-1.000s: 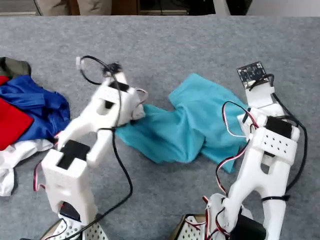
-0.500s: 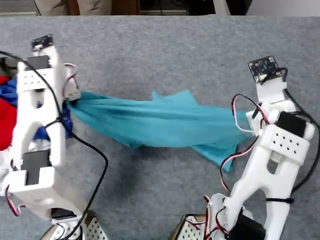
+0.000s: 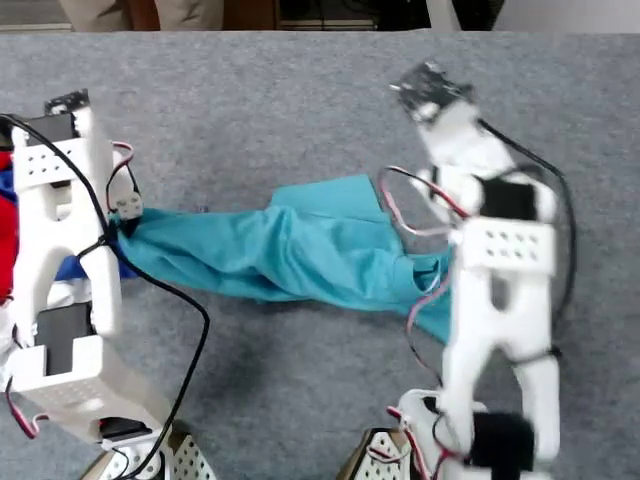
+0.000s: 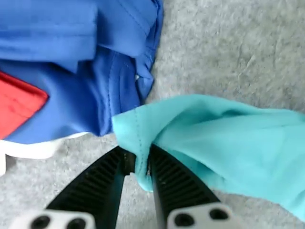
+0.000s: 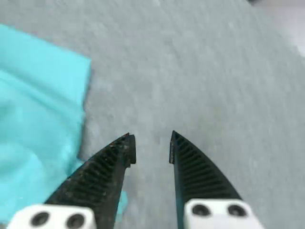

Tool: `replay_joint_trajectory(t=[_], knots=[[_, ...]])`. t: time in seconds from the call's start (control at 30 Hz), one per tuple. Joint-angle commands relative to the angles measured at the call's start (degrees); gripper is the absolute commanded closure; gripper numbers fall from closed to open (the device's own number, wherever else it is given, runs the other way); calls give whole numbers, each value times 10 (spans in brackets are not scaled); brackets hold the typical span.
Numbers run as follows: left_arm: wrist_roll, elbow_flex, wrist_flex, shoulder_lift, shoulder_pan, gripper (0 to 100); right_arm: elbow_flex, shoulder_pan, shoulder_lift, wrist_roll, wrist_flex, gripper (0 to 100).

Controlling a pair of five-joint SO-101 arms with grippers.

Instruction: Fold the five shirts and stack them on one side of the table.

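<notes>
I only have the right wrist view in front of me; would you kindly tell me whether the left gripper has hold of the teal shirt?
Observer: Yes, the left gripper is shut on a bunched edge of the teal shirt.
Operator: Thank you. How does the shirt lie overall?
Observer: It runs as a crumpled band across the table, from that grip to beneath the right arm.
Operator: And where are the other shirts?
Observer: A blue shirt and a red shirt lie heaped right beside the pinched edge.
</notes>
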Motion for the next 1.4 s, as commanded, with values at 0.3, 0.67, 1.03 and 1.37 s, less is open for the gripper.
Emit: replay_joint_trajectory(t=[0.3, 0.67, 1.03, 1.37], knots=[[31, 235, -187, -71, 78, 982, -499, -72, 544, -136, 84, 864], [162, 388, -481, -95, 65, 982, -1073, -112, 828, -193, 433, 865], [176, 378, -482, -89, 37, 982, -870, -116, 732, -213, 426, 908], [176, 378, -483, -88, 38, 982, -849, -115, 773, -211, 380, 908]])
